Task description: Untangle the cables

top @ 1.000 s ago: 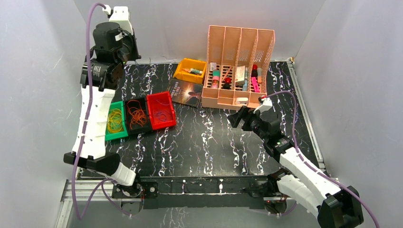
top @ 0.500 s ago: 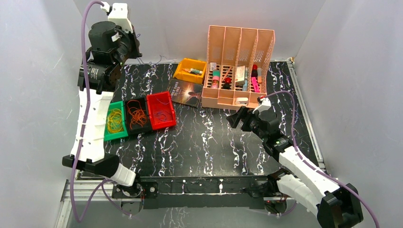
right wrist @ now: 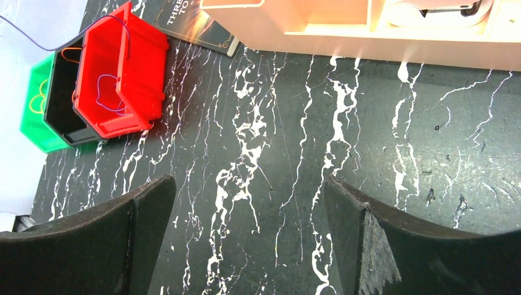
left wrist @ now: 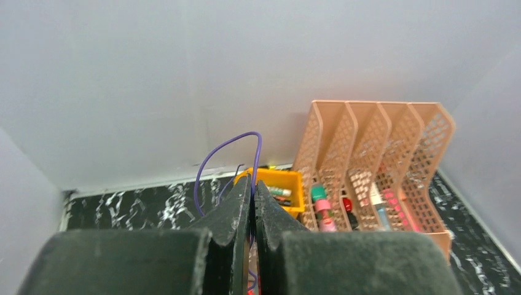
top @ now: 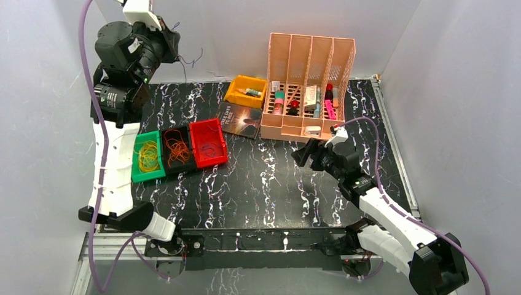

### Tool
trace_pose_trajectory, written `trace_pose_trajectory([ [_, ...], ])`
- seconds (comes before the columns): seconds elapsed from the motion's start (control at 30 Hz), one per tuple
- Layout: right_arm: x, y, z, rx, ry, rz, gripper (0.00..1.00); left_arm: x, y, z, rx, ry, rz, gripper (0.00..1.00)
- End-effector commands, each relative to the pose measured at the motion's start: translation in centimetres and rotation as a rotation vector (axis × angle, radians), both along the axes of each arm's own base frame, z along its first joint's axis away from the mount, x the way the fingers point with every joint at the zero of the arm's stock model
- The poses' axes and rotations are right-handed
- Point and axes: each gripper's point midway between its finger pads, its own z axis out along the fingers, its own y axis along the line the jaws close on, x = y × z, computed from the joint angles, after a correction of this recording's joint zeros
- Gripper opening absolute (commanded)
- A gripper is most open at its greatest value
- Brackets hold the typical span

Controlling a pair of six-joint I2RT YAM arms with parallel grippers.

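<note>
Enclosing the workspace on three sides, plain pale-grey walls [top: 430,74] are recorded around a black table [top: 276,190] veined in white. Three bins are set side by side at its left: a green bin [top: 151,176] with yellow cables [top: 148,156], a black bin [top: 182,168] with orange cables [top: 179,149], and a red bin [top: 213,161] with purple cables [top: 209,149]. A yellow bin [top: 235,97], a book [top: 241,120] and a peach organizer [top: 310,52] are placed toward the back. The left gripper [top: 176,44] is held high before the back wall, its jaws pinched together on a purple strand [left wrist: 225,152], which loops above the fingertips. The right gripper [top: 306,153] is held low over bare table before the organizer, jaws spread wide, nothing between them. From the right wrist, a fine purple line is seen leaving the red bin and is cut off at the picture's left edge. Its run up to the left gripper cannot be traced from above. The strand's lower part is hidden behind the left fingers. The organizer's contents include small stationery items. Its upper part and most of the book are cut off in the right wrist view.
</note>
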Motion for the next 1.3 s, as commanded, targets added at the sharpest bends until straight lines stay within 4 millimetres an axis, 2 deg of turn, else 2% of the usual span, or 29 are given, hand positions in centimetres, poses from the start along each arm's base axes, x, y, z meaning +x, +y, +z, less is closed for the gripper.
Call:
trace_pose_trajectory([
  [0.0, 0.7, 0.7, 2.4, 0.046, -0.067, 0.009, 0.98, -2.0, -1.6, 4.2, -0.073, -0.117, -0.114, 0.0],
  [0.23, 0.6, 0.6, 2.1, 0.047, -0.061, 0.005, 0.98, -2.1, -1.4, 5.2, -0.084, -0.15, -0.101, 0.0],
  [0.47, 0.5, 0.5, 2.0, 0.046, -0.057, 0.003, 0.98, -2.2, -2.8, 6.1, -0.121, -0.172, -0.178, 0.0],
  [0.57, 0.4, 0.4, 1.9, 0.046, -0.057, 0.0, 0.98, -1.2, -4.1, 4.7, -0.147, -0.126, -0.231, 0.0],
  [0.63, 0.3, 0.3, 2.0, 0.046, -0.057, -0.005, 0.98, -0.2, -5.1, 2.9, -0.16, -0.078, -0.266, 0.0],
  [0.77, 0.2, -0.1, 2.1, 0.045, -0.063, -0.021, 0.98, 2.0, -6.6, -1.9, -0.199, 0.038, -0.303, 0.0],
  [0.9, 0.1, -0.3, 2.0, 0.04, -0.061, -0.029, 0.98, 2.9, -8.6, -4.9, -0.256, 0.126, -0.383, 0.0],
  [1.03, 0.1, -0.3, 2.0, 0.039, -0.06, -0.029, 0.98, 3.3, -9.1, -5.6, -0.271, 0.148, -0.405, 0.0],
  [1.27, 0.1, -0.3, 1.8, 0.039, -0.054, -0.031, 0.98, 3.0, -9.8, -3.7, -0.292, 0.12, -0.449, 0.0],
])
